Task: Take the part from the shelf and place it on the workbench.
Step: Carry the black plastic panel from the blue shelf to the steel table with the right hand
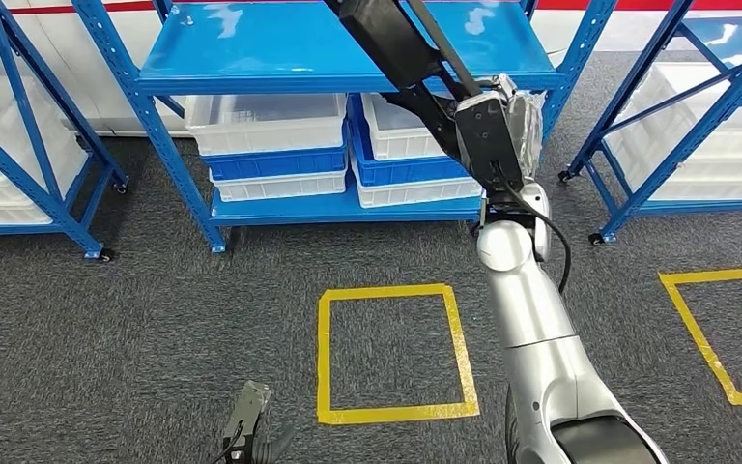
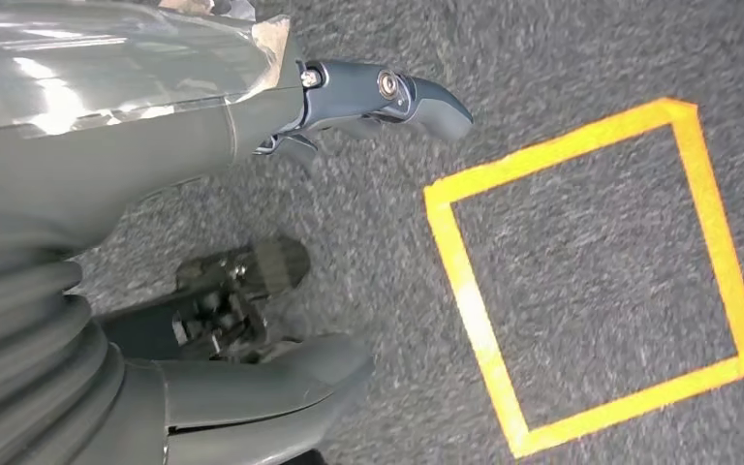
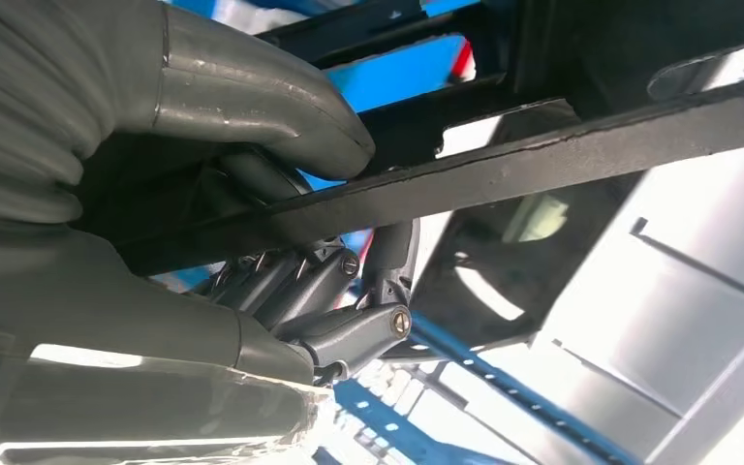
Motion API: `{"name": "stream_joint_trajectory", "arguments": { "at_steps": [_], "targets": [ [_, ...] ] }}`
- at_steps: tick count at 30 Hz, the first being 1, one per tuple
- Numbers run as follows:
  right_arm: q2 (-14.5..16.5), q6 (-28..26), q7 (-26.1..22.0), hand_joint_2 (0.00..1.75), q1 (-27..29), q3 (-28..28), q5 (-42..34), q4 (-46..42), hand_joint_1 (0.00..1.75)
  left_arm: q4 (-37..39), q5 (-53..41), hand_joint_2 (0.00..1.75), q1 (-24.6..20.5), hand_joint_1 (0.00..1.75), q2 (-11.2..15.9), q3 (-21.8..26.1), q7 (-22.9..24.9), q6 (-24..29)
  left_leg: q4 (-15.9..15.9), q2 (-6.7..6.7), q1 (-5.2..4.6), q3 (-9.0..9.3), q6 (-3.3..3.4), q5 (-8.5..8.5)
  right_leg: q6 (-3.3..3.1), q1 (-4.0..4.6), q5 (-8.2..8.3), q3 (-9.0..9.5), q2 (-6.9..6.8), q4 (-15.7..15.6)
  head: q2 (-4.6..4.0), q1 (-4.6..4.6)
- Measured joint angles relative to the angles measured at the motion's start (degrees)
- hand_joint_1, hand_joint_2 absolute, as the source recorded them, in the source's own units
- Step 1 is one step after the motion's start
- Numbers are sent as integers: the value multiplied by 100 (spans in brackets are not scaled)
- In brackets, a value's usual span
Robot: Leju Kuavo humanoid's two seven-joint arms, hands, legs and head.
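Fingers [image 3: 349,334] of the right hand [image 1: 502,130] wrap around a long black part [image 1: 386,39], with the thumb closing over its flat bar from the other side — a full grip, seen close in the right wrist view. From the head view the part rises diagonally up and away from the hand, in front of the blue shelf [image 1: 348,72] with its white bins [image 1: 266,121]. The left hand [image 2: 252,242] hangs low over the grey carpet beside a yellow taped square [image 2: 591,281], its fingers apart and holding nothing. No workbench is visible. Judged from this, the carry would go best if the grip stays firm and the long part swings clear of the shelf uprights — its far end could easily catch.
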Motion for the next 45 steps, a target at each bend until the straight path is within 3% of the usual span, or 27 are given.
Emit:
{"name": "stream_joint_trajectory", "arguments": {
  "at_steps": [2,4,6,8,9,11,13,14,15,16,18,20,21,23,25,28,30,31,32,34,36,38,39,41,43,45],
  "targets": [
    [-60,-2,15,175,86,-44,5,-67,175,0,-7,175,-9,0,-14,1,7,-38,8,-3,-3,-57,-27,58,52,2,192,516,-2,-687,0,13],
    [-102,-7,19,175,148,-77,32,-182,175,-1,-29,175,-29,0,-26,2,9,-67,22,0,-21,-105,-77,107,20,26,258,1059,0,-1521,0,14],
    [-146,-28,23,175,219,-106,75,-298,175,-2,-59,175,-43,0,-36,2,9,-84,30,5,-32,-134,-136,159,-32,55,229,1223,6,-1803,0,11],
    [-193,-47,44,175,315,-137,107,-399,175,-2,-96,175,-45,0,-46,1,9,-96,52,1,-32,-158,-194,162,-95,30,270,1194,5,-1819,0,11],
    [-211,-52,54,175,359,-153,118,-446,175,-2,-116,175,-49,0,-50,1,11,-103,136,-2,-30,-199,-228,80,-140,11,298,1182,3,-1824,0,-6],
    [-246,-59,62,175,427,-193,126,-532,175,-2,-155,175,-63,0,-51,0,29,-111,639,-3,-7,-409,-296,-286,-219,-14,349,1147,-2,-1833,0,-50],
    [-292,-59,62,175,478,-233,91,-571,175,-2,-180,175,-75,0,-51,0,58,-110,1423,-2,21,-713,-348,-669,-251,-10,383,1097,5,-1822,0,-84],
    [-318,-57,62,175,505,-252,60,-574,175,-2,-185,175,-80,0,-51,0,68,-107,1678,-2,29,-797,-360,-741,-252,-8,394,1076,21,-1812,0,-86],
    [-343,-55,60,175,531,-272,23,-574,175,-2,-188,175,-87,0,-53,0,73,-101,1716,-3,34,-773,-361,-698,-249,-7,402,1060,46,-1801,0,-87],
    [-363,-52,50,175,552,-293,-26,-574,175,-2,-188,175,-95,0,-53,0,73,-94,1523,-13,38,-633,-350,-560,-243,-4,406,1050,76,-1789,0,-90],
    [-390,-46,7,175,568,-337,-154,-577,175,-2,-188,175,-118,0,-47,0,65,-81,749,-146,47,-143,-286,-254,-226,2,416,1034,150,-1773,0,-90],
    [-401,-43,-52,175,579,-368,-280,-585,175,-2,-187,175,-130,0,-39,0,37,-67,217,-294,45,178,-228,-161,-174,-5,447,1002,230,-1769,0,-83],
    [-404,-43,-75,175,594,-380,-320,-593,175,-2,-186,175,-133,0,-33,0,22,-53,146,-309,37,219,-210,-192,-137,-16,470,977,272,-1772,0,-86],
    [-416,-43,-98,175,639,-411,-355,-614,175,-6,-181,175,-144,0,-30,2,-7,-19,69,-211,29,221,-174,-173,-73,-35,497,915,339,-1767,0,-103],
    [-436,-44,-104,175,666,-447,-361,-639,175,-14,-174,175,-166,0,-36,6,-28,12,-23,-97,55,226,-102,-129,-62,-27,372,752,257,-1540,0,-73],
    [-439,-44,-113,175,685,-464,-383,-642,175,-18,-134,175,-176,0,-31,21,-53,52,-54,72,60,190,-49,-88,-84,-21,-76,228,97,-443,0,-4],
    [-434,-43,-125,175,694,-466,-408,-615,175,-17,-91,175,-176,0,-19,39,-80,85,-42,176,56,162,-49,-78,-32,-37,-146,71,74,-61,0,11],
    [-429,-43,-138,175,682,-467,-419,-596,175,-17,-71,175,-177,0,-10,57,-98,99,-25,228,57,149,-54,-76,18,-50,-53,165,53,-213,0,19],
    [-418,-43,-154,175,661,-468,-427,-576,175,-18,-52,175,-179,0,1,81,-115,109,0,278,58,136,-65,-80,72,-62,92,358,2,-555,0,24],
    [-355,-48,-211,175,589,-468,-464,-531,175,-20,10,175,-184,0,37,148,-155,133,73,382,34,93,-116,-102,120,-52,314,774,-221,-1342,0,42],
    [-261,-72,-290,175,521,-467,-535,-454,175,-23,105,175,-187,0,87,230,-205,181,124,475,-3,53,-181,-107,50,-20,376,914,-308,-1652,0,37],
    [-188,-96,-361,175,472,-468,-620,-337,175,-24,202,175,-185,0,128,320,-254,234,137,564,0,36,-229,-96,-38,-10,421,878,-177,-1643,0,15],
    [-158,-104,-390,175,438,-469,-659,-269,175,-24,241,175,-182,0,148,367,-277,255,171,542,20,20,-256,-132,-74,-14,443,860,-127,-1642,0,7],
    [-89,-119,-455,175,331,-473,-742,-104,175,-24,305,175,-163,0,190,458,-332,277,504,330,56,-128,-311,-396,-155,-34,492,823,-25,-1647,0,-10],
    [-17,-131,-504,175,236,-475,-809,55,175,-24,345,175,-112,0,230,545,-377,281,1216,91,70,-443,-342,-804,-211,-32,528,778,85,-1645,0,-48],
    [19,-136,-525,175,208,-476,-857,180,175,-24,375,175,-46,0,262,610,-409,286,1725,28,69,-677,-334,-971,-241,-10,552,747,213,-1642,0,-76]
  ]
}}
